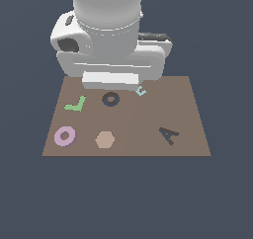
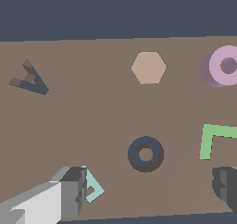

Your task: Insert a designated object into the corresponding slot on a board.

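Note:
The pale pink ring (image 1: 64,136) lies flat on the brown board (image 1: 188,109), at its near corner on the exterior view's left; it also shows in the wrist view (image 2: 224,65). The dark ring-shaped slot (image 1: 110,99) is near the board's far edge and also shows in the wrist view (image 2: 145,154). My gripper (image 2: 148,190) is open and empty, its fingers (image 2: 69,195) spread wide on either side of the slot and above the board. The ring lies well away from it. In the exterior view the arm's white hand (image 1: 109,78) hides the fingers.
A tan hexagon (image 1: 105,139) lies beside the pink ring. A green L (image 1: 76,104) lies to the slot's left in the exterior view. A small pale cyan piece (image 1: 141,91) sits by the far edge, close to one finger. A dark A-shaped recess (image 1: 169,135) is on the right.

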Controlling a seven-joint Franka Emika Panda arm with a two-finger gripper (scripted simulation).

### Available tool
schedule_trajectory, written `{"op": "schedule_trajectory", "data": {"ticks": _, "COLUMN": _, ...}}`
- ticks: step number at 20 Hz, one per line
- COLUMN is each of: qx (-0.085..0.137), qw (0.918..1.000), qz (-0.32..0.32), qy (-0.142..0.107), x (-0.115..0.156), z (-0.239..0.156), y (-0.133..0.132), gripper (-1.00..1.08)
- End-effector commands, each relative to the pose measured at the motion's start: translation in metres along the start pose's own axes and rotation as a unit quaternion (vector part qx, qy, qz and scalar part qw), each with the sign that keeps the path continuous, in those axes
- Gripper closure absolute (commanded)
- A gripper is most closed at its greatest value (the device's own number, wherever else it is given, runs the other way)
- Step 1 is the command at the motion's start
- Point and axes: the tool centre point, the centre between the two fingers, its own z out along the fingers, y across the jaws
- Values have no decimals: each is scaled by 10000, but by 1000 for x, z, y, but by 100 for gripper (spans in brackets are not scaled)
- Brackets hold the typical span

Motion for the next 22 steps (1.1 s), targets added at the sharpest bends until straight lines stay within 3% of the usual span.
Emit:
{"op": "schedule_trajectory", "data": {"ticks": 1, "qx": 0, "qw": 10000, "qz": 0, "qy": 0, "x": 0, "z": 0, "y": 0, "gripper": -92}}
{"op": "schedule_trajectory", "data": {"ticks": 14, "qx": 19, "qw": 9976, "qz": 693, "qy": 12, "x": 28, "z": 20, "y": 21, "gripper": -92}}
{"op": "schedule_trajectory", "data": {"ticks": 22, "qx": 56, "qw": 9839, "qz": 1786, "qy": 32, "x": 66, "z": 51, "y": 62, "gripper": -92}}
